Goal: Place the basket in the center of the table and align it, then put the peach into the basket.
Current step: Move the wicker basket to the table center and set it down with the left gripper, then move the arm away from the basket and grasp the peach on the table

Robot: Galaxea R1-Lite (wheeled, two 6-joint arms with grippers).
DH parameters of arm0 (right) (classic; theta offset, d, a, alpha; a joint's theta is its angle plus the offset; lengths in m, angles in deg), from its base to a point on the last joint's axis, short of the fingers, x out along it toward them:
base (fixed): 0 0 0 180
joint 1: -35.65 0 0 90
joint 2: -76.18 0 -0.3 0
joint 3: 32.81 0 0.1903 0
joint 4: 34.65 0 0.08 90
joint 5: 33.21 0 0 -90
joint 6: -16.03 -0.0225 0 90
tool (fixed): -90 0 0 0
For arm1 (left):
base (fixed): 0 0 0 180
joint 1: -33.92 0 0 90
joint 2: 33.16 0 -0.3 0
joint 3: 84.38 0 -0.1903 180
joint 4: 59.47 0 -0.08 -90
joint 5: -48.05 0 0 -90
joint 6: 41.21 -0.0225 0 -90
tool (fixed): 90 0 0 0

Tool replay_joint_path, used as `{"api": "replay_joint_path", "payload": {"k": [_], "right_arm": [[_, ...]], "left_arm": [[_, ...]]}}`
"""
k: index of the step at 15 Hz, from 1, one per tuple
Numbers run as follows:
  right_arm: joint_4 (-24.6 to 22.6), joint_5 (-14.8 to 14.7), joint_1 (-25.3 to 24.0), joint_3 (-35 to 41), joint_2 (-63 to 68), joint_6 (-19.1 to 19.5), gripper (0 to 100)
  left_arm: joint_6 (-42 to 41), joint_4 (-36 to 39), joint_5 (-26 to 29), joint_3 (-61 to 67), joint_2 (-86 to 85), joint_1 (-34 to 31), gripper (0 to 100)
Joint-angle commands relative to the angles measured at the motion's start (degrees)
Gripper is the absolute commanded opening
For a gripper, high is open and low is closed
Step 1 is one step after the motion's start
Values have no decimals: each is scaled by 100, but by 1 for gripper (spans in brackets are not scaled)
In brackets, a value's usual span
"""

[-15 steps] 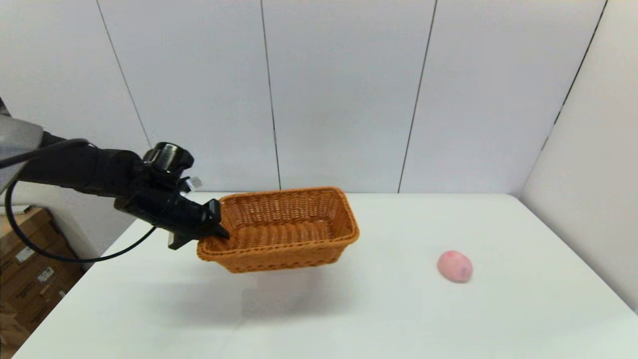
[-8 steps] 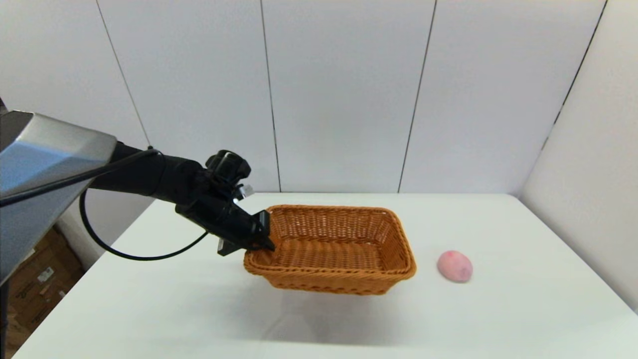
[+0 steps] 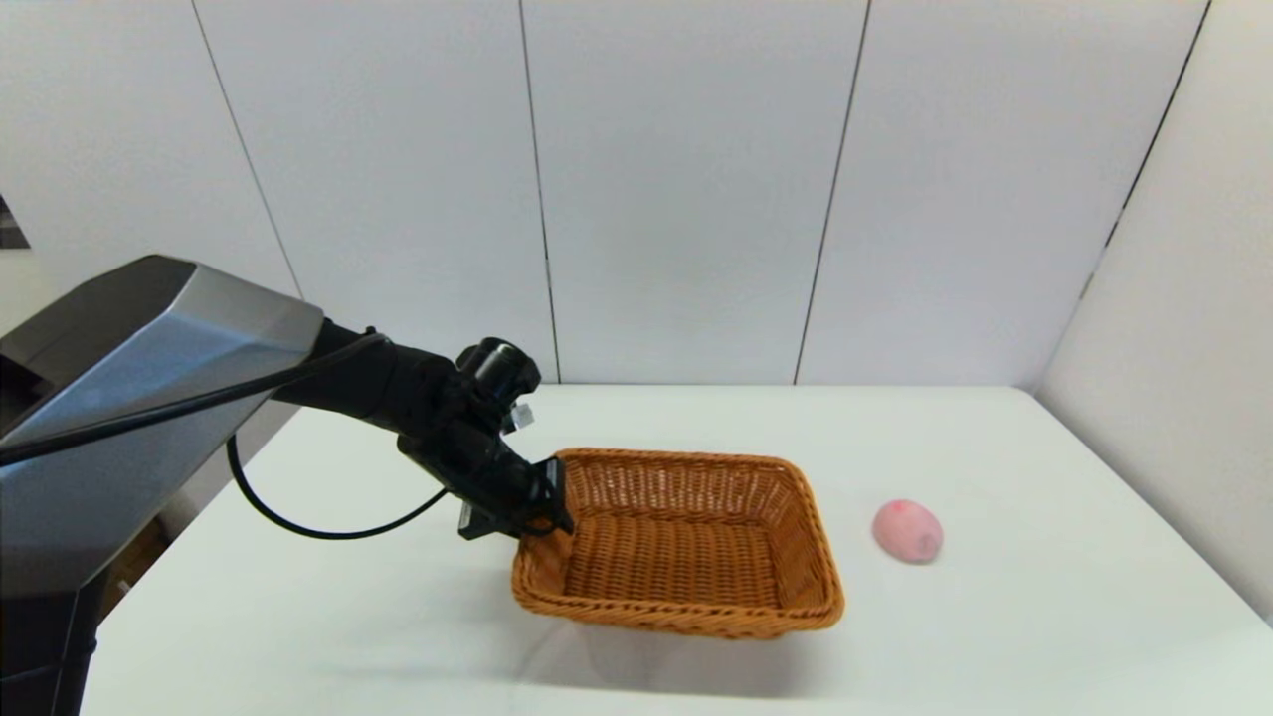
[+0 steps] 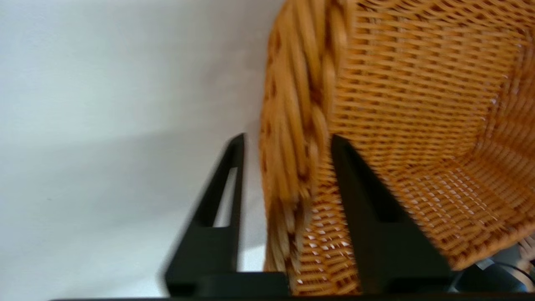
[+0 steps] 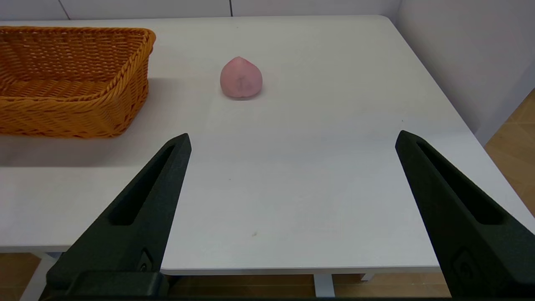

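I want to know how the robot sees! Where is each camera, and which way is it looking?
Head view: up on the head, facing forward and down at the table; left arm and left claw show.
Left wrist view: behind the left claw, shut on the basket rim; two black fingers show.
Right wrist view: behind the open right claw, held back at the table's edge, facing the peach.
All views share the basket.

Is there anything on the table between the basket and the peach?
No. Between the basket and the peach there is only bare white table; both the head view and the right wrist view show this.
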Motion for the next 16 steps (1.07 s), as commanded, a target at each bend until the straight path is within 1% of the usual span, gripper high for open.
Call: {"api": "replay_joint_path", "payload": {"k": [1,2,3,4,5,7,8,10,15,16], "right_arm": [[8,-3,-11,0,-1,0,100],[8,-3,-2,0,-1,0,100],[8,-3,-2,0,-1,0,100],[8,-3,-2,0,-1,0,100],[8,-3,-2,0,-1,0,100],[8,-3,-2,0,-1,0,100],[17,-3,-2,0,-1,0,100],[8,-3,-2,0,-1,0,100],[8,-3,-2,0,-1,0,100],[8,-3,-2,0,-1,0,100]], "left_arm": [[0,-18,-261,-17,-176,-32,100],[-35,-26,-542,-17,-396,-173,100],[-88,-26,-648,-17,-607,-331,100],[-255,-70,-665,-17,-1126,-665,100],[-474,-246,-665,-8,-1504,-893,100],[-1028,-941,-665,115,-2418,-1447,100],[-1292,-1169,-674,353,-2910,-1649,100],[-1643,-1239,-788,1249,-4342,-1904,100],[-1863,-1204,-1984,3350,-7463,-1878,100],[-2083,-1204,-2362,3710,-8025,-1878,100]]}}
